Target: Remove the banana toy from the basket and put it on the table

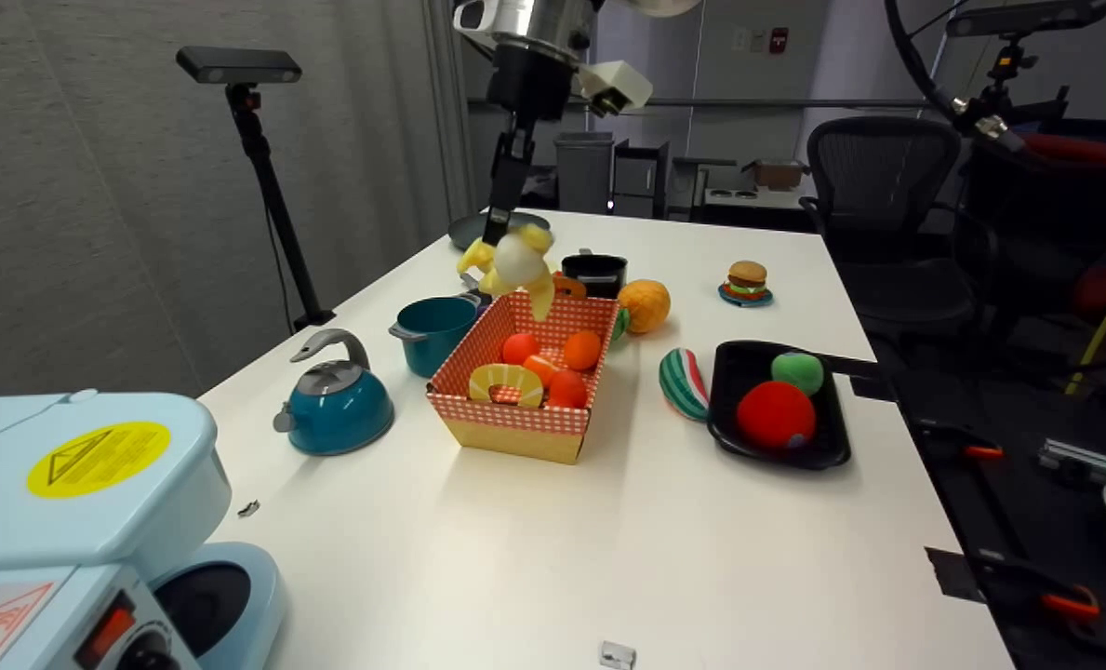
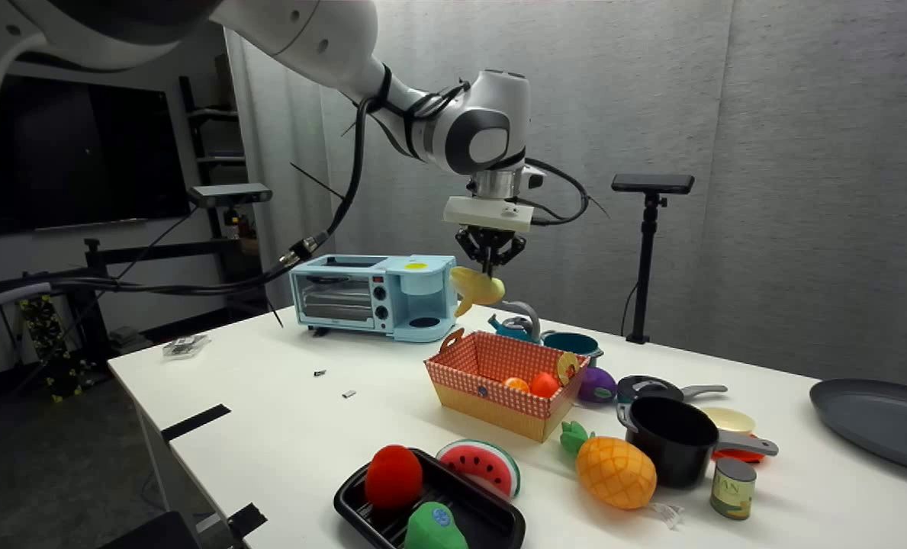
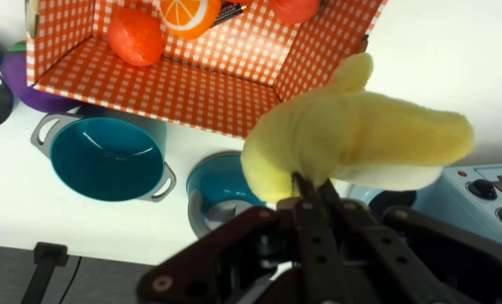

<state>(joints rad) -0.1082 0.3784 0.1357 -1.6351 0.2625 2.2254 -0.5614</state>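
My gripper (image 1: 495,231) is shut on the banana toy (image 1: 521,262), a pale-yellow plush with peeled flaps. In both exterior views it hangs in the air, higher than the basket (image 1: 515,441); the gripper also shows in an exterior view (image 2: 487,267). In the wrist view the fingertips (image 3: 313,181) pinch the toy (image 3: 360,126), which covers one corner of the checkered basket (image 3: 158,90). In an exterior view the toy (image 2: 477,290) appears above the basket's end (image 2: 491,412) toward the oven. Red and orange toy fruits lie in the basket. The white table (image 1: 720,558) is below.
A teal kettle (image 1: 339,405), teal pot (image 1: 436,326) and eggplant (image 2: 596,384) stand along one side of the basket. The watermelon slice (image 1: 683,383), black tray (image 1: 729,437) and pineapple (image 1: 644,305) lie on the opposite side. A light-blue oven (image 2: 377,297) stands beyond one end.
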